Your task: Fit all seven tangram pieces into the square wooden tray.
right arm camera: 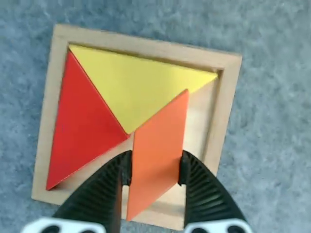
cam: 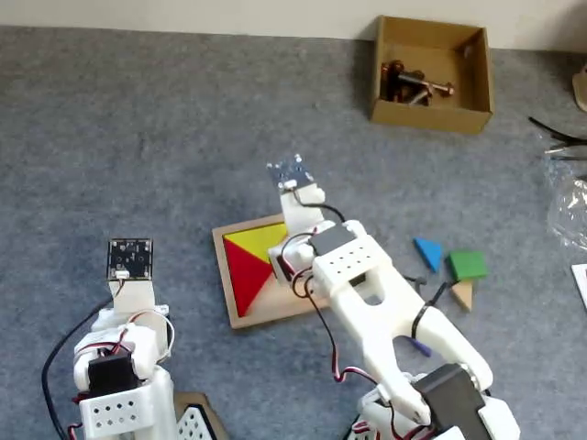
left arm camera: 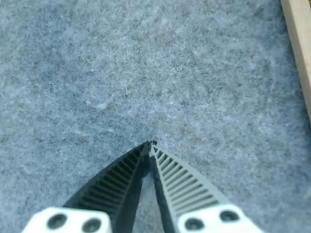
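The right claw (right arm camera: 155, 162) pinches the orange parallelogram (right arm camera: 163, 126) between its jaws, over the wooden tray (right arm camera: 232, 92)

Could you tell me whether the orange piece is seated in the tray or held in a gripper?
Held: the right gripper pinches the orange piece by both sides over the tray.

— Fuzzy grey cloth (left arm camera: 146, 58) underneath, matt all over.
— Pale bare wood for the tray (right arm camera: 146, 41), smooth, faint grain.
— Orange piece (right arm camera: 158, 155), yellow piece (right arm camera: 136, 82), red piece (right arm camera: 82, 131): flat paint, smooth, barely a sheen.
— Black ribbed plastic on the right fingers (right arm camera: 204, 189). White plastic arm (cam: 390, 325), slightly glossy.
— Brown cardboard box (cam: 426, 115), dull.
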Controlling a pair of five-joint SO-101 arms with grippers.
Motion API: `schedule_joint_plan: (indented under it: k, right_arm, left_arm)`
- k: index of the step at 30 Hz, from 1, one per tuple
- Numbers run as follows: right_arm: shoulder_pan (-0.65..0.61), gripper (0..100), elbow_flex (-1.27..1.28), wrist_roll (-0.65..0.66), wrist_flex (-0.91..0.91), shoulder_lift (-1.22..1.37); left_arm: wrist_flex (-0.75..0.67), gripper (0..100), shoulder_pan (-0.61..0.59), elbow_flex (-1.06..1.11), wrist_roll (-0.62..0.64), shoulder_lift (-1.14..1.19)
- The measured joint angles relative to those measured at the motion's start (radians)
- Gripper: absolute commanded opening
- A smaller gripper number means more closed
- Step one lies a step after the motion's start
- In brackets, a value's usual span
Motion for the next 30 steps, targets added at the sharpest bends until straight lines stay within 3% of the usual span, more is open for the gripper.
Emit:
schedule_joint_plan:
  k: [8, 17, 30]
  right_arm:
    - [-0.002, 3.1, 0.017, 0.000, -0.003, 0.000]
    - [-0.002, 3.1, 0.138, 0.000, -0.144, 0.000]
    - [-0.002, 3.6, 0.140, 0.000, -0.157, 0.000]
  left_arm:
    - [0.000, 1, 0.000, 0.000, 0.000, 0.000]
    - [0.000, 1, 0.000, 0.000, 0.000, 0.000]
    - [0.000, 1, 0.000, 0.000, 0.000, 0.000]
